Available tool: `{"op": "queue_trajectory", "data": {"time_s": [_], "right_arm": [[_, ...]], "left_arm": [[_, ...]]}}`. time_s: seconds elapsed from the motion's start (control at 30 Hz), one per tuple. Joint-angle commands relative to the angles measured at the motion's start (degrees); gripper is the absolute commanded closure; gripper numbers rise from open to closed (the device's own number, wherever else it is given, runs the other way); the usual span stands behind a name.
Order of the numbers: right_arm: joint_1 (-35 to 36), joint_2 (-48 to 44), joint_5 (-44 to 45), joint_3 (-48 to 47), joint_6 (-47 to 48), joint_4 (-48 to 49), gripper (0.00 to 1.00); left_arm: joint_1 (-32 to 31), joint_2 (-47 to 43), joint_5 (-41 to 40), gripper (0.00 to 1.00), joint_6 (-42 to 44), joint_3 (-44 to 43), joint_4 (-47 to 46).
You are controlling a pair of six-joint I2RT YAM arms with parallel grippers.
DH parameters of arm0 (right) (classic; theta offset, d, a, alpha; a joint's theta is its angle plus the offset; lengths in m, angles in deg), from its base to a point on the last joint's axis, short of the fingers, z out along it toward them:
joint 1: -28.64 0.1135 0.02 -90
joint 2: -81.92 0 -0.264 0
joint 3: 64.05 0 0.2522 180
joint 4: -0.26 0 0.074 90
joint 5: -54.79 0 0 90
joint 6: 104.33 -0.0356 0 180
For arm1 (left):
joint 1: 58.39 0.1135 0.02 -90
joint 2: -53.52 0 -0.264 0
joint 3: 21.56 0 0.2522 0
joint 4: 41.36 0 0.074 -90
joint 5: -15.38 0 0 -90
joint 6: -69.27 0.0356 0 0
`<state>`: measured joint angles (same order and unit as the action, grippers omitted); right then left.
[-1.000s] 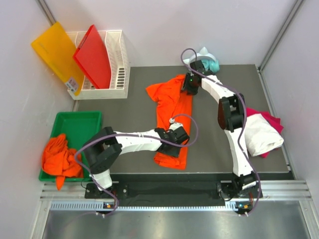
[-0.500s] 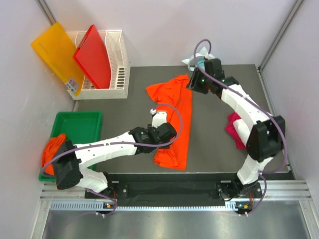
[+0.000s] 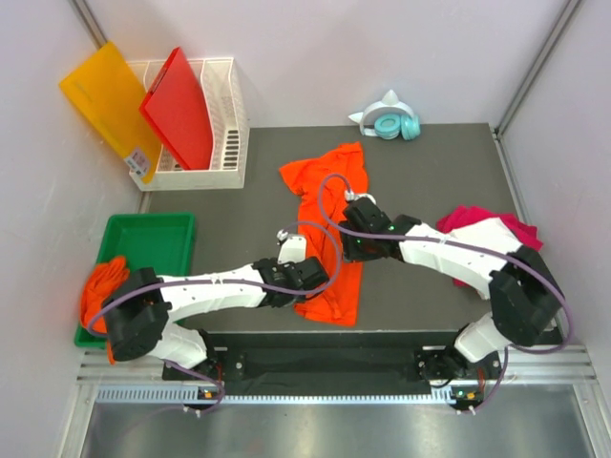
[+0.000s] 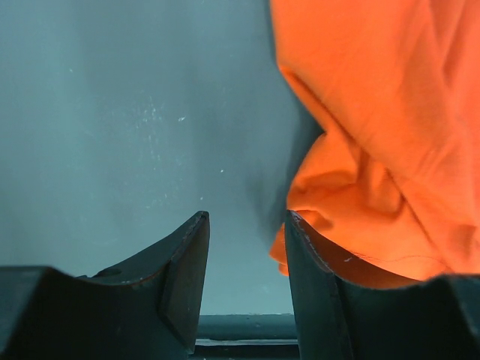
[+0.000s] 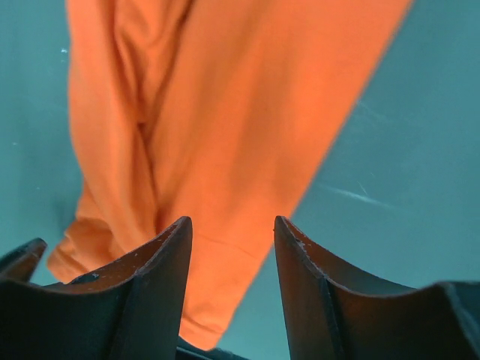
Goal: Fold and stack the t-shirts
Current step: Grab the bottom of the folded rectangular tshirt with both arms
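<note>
**Step in hand.** One orange t-shirt (image 3: pixel 342 291) is laid lengthwise at the centre of the dark mat (image 3: pixel 239 219). Its far end is spread wider; its near end is narrowed to a strip. The fold is judged to be only partly made, and nothing has yet been stacked from it.

**Gripper state.**
- The left gripper (image 4: pixel 246 221) is held part open and empty. Bare mat is seen between its fingers, and the crumpled left edge of the shirt lies just beside its right finger.
- The right gripper (image 5: pixel 231 225) is likewise held part open. Orange cloth is seen beneath the gap, but none is clamped.

**Next move.** A grasp on the cloth is probably called for. The left gripper must be shifted rightward onto the shirt edge and both lowered before closing, so that only the intended layers are pinched.

**Edges and room.**
- The near hem lies close to the near edge of the mat, so little margin is left there.
- Open mat is available left of the shirt.
- On the right, room is bounded by the white t-shirt (image 3: pixel 492 229) and the magenta t-shirt (image 3: pixel 456 218).
- Further orange t-shirts (image 3: pixel 107 296) are heaped in the green tray (image 3: pixel 153 234), well apart.
- The two arms converge over one garment, so mutual clearance must be watched.
</note>
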<state>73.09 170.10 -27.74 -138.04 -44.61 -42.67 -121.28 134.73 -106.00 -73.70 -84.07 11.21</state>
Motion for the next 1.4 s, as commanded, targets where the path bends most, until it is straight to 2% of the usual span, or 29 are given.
{"op": "queue_trajectory", "data": {"time_s": [0.0,0.13,0.33,0.5,0.73,0.83,0.87,0.93,1.37], "right_arm": [[1.17,-5.74,3.87,3.79,-3.11,2.63,0.52],[1.52,-5.30,5.28,7.83,-4.26,4.73,0.52],[1.61,-2.41,5.46,8.72,-5.31,5.96,0.53],[1.61,-0.82,5.37,9.07,-6.19,5.96,0.53],[0.91,0.93,6.07,8.82,-5.93,5.18,0.53],[-0.50,2.77,5.72,7.76,-5.40,4.65,0.53],[-1.20,3.31,5.63,7.50,-4.97,4.47,0.53],[-1.90,4.80,5.37,6.35,-4.79,4.12,0.54],[-5.42,8.41,5.72,5.03,-3.91,3.24,0.54]], "left_arm": [[0.05,-2.20,0.43,0.50,-1.35,2.77,-3.82],[0.05,-1.32,1.49,0.50,-2.22,4.72,-6.37],[0.05,2.10,1.58,0.49,-2.40,4.63,-9.09],[-0.04,8.34,5.35,0.52,-1.35,2.18,-9.36],[-3.28,10.46,10.37,0.64,-2.05,2.26,-9.01],[-5.21,9.67,11.68,0.78,-2.75,2.70,-8.14],[-5.83,9.58,12.04,0.89,-2.93,2.70,-7.79],[-7.67,8.97,12.57,1.00,-3.72,2.61,-6.29],[-18.67,6.77,11.78,1.00,-13.91,3.49,-0.31]]}}
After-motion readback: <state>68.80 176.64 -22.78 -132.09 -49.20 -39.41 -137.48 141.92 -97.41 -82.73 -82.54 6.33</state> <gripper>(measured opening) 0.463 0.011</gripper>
